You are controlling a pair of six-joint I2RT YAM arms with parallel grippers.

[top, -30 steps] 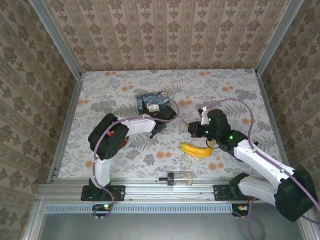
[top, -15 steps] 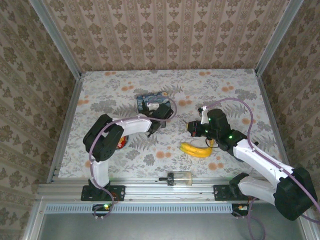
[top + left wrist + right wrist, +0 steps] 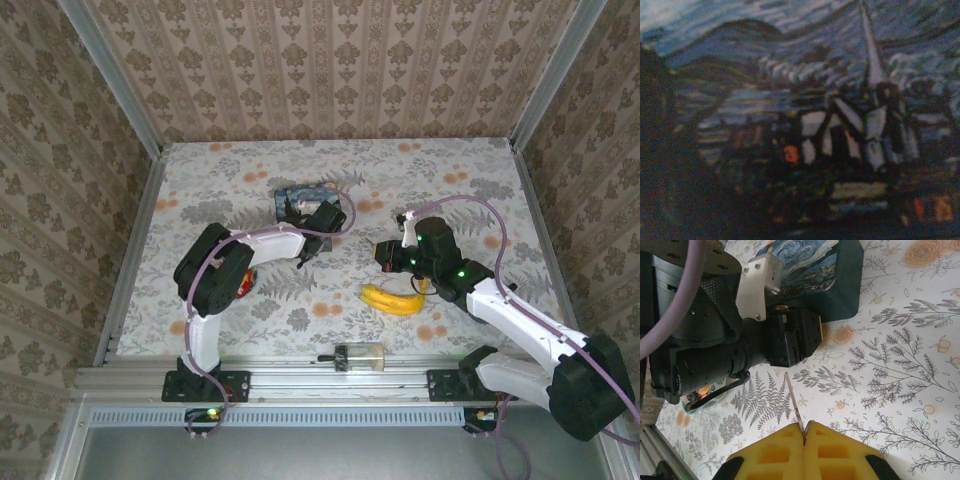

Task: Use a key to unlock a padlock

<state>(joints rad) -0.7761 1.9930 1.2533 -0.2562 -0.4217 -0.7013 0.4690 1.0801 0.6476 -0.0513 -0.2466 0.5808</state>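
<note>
My right gripper (image 3: 804,432) is shut, its yellow fingers pinching a thin metal key (image 3: 794,400) whose blade points at the left arm's dark gripper (image 3: 792,337). From above, the right gripper (image 3: 383,256) hovers just left of the banana's upper end. The left gripper (image 3: 325,222) is pressed up to the blue painted tin box (image 3: 300,200). The tin's painted lid (image 3: 840,75) is blurred and very close in the left wrist view, and the fingers cannot be made out there. The padlock is hidden.
A banana (image 3: 390,298) lies under the right arm. A clear cylinder with a black cap (image 3: 360,355) rests on the front rail. A small red thing (image 3: 243,283) sits beneath the left arm. Metal rails and patterned walls border the table.
The left arm's wrist has pushed farther toward the tin box and its elbow has shifted. The right arm and key have stayed still.
</note>
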